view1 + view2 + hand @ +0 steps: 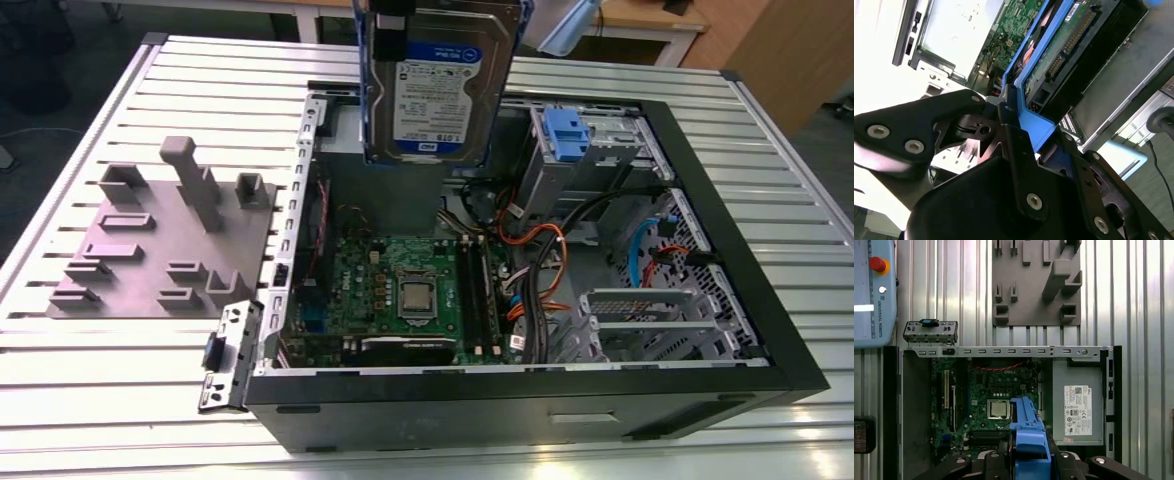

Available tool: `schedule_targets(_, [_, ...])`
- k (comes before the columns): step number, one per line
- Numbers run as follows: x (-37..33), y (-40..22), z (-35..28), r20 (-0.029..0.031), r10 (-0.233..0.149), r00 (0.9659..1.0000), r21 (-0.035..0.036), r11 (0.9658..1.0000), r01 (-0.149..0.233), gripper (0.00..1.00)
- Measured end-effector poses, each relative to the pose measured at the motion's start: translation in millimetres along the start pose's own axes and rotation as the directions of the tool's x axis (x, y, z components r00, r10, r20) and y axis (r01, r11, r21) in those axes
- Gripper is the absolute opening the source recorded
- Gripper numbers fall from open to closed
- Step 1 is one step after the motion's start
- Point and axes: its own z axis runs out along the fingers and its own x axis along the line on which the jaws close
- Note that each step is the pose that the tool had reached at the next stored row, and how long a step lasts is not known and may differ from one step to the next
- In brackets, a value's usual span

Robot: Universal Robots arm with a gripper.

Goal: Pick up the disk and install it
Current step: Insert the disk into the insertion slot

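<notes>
One disk (438, 85) hangs upright over the open case (747, 300), its labelled face turned to the exterior view and its lower edge above the far part of the opening, between the case's far wall and the board (400, 280). The hand (1041, 145) is closed on it: in the second wrist view two black fingers (1016, 165) pinch the blue plastic tab at the disk's end, one on each side. That grip probably leaves the metal body and connector edge free, so nothing of the hand would foul a bay. In the first wrist view the blue tab (1029, 440) sits over the board beside the single processor socket (998, 409). The case lies on its side on the slatted tabletop (80, 400) with the open side up, seemingly so the arm can reach in from above. Inside are one power supply (1078, 405) and one blue latch (567, 135) on its grey cage. Beside the case sit one grey fixture plate (147, 250) and one metal expansion-slot bracket (224, 360). The disk is lifted but not yet seated.
</notes>
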Motion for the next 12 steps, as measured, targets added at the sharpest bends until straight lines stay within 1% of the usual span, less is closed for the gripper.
schedule_targets(3, [-0.1,-6.7,-0.1,0.0000,0.000,1.0000,0.0000,1.0000,0.000,0.36])
schedule_targets(5, [-0.1,-8.8,-0.1,0.0000,0.000,1.0000,0.0000,1.0000,0.000,0.36])
schedule_targets(9, [-0.2,-9.5,0.1,0.0000,0.000,1.0000,0.0000,1.0000,0.000,0.36])
schedule_targets(12, [1.4,-9.6,0.2,0.0000,0.000,1.0000,0.0000,1.0000,0.000,0.36])
